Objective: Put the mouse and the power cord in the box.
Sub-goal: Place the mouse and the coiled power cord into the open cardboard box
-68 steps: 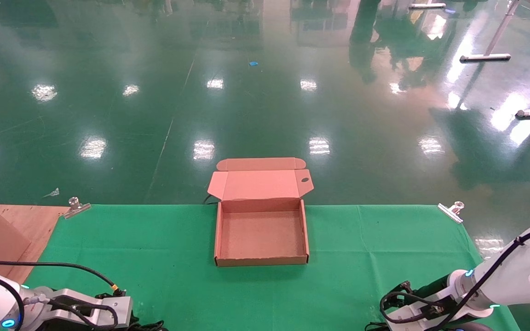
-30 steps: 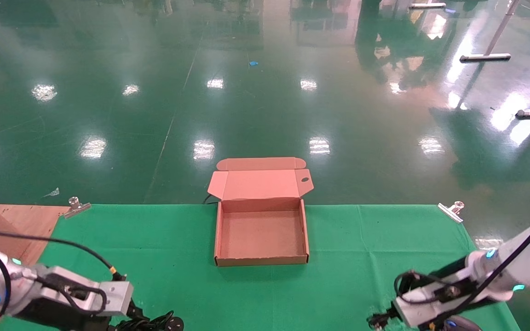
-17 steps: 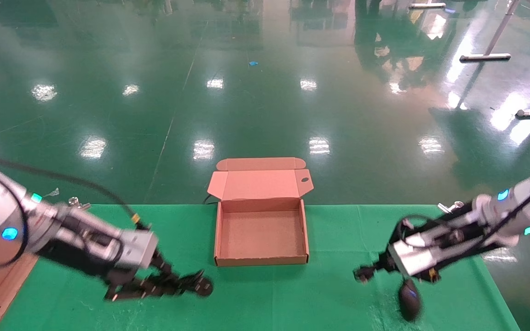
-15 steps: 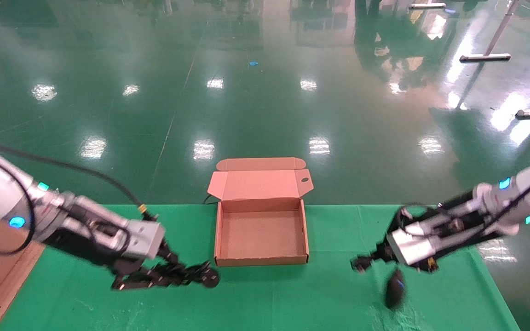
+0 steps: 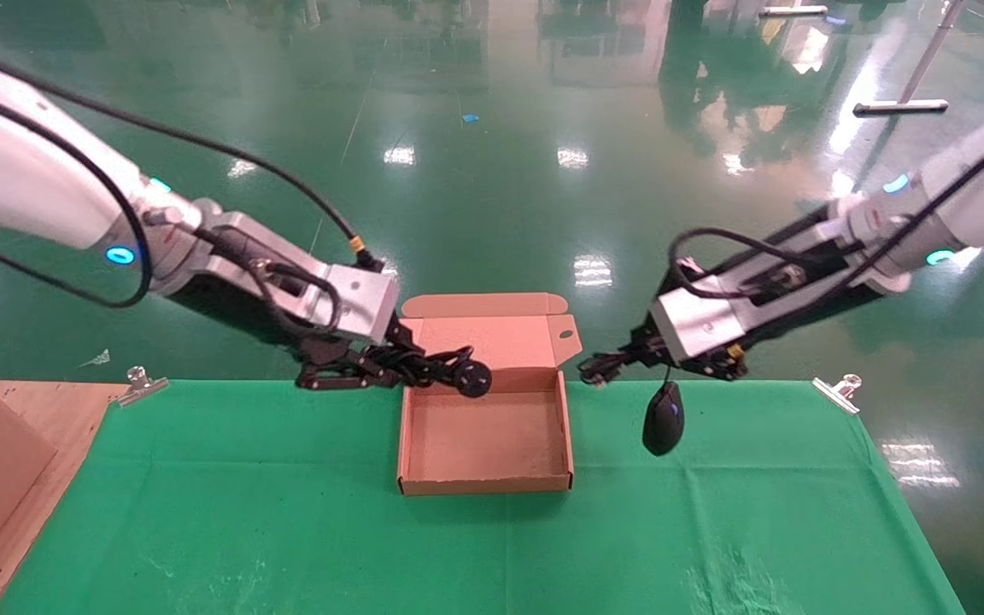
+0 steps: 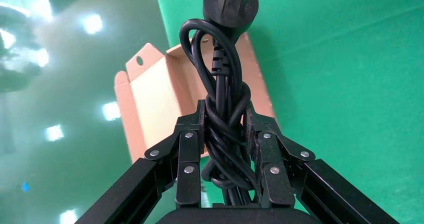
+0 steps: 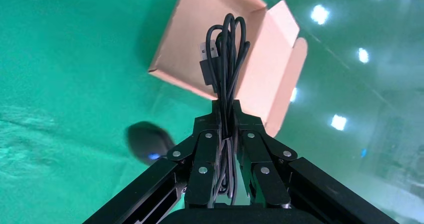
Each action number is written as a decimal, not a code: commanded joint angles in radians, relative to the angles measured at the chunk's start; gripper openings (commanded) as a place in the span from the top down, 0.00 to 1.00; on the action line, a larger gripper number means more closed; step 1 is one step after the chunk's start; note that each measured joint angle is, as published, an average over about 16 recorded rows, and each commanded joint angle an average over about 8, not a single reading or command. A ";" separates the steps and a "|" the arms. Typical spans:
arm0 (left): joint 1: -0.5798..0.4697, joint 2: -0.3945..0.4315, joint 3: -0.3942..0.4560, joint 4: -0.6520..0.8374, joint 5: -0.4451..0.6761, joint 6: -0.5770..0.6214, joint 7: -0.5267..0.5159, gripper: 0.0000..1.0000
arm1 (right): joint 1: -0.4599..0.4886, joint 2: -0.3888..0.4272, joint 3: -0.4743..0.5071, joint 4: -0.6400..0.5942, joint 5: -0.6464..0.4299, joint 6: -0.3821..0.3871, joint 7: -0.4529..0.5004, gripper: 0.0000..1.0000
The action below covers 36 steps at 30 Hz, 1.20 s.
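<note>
- Left gripper (image 5: 411, 369) clamps the power cord (image 6: 223, 129) over the box's (image 5: 484, 485) far-left corner (plug foremost).
- Right gripper (image 5: 607, 366) pinches the cable; the mouse (image 5: 663, 418) dangles below, beside the box's right wall.

Industrial hall / robot test lab: glossy green epoxy floor (image 5: 492, 171) w/ ceiling-light glare, metal stand legs (image 5: 902, 107) far right, green cloth (image 5: 287, 512) clipped (image 5: 140, 383) over table.
</note>
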<state>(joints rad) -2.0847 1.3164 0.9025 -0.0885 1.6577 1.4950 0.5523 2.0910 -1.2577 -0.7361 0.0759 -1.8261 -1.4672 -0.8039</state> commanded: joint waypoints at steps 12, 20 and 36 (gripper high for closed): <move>-0.019 0.025 0.001 -0.021 -0.008 -0.015 -0.008 1.00 | 0.039 -0.021 0.005 -0.004 0.008 -0.026 0.017 1.00; 0.001 0.029 0.010 -0.038 -0.004 -0.045 -0.009 1.00 | 0.039 -0.018 0.009 -0.012 0.014 -0.029 0.016 1.00; 0.221 0.048 0.089 -0.192 0.066 -0.442 0.055 1.00 | 0.024 0.039 0.032 -0.039 0.048 -0.063 -0.015 1.00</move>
<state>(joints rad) -1.8570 1.3636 0.9863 -0.2829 1.7085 1.0450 0.6063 2.1122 -1.2197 -0.7044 0.0373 -1.7786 -1.5281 -0.8208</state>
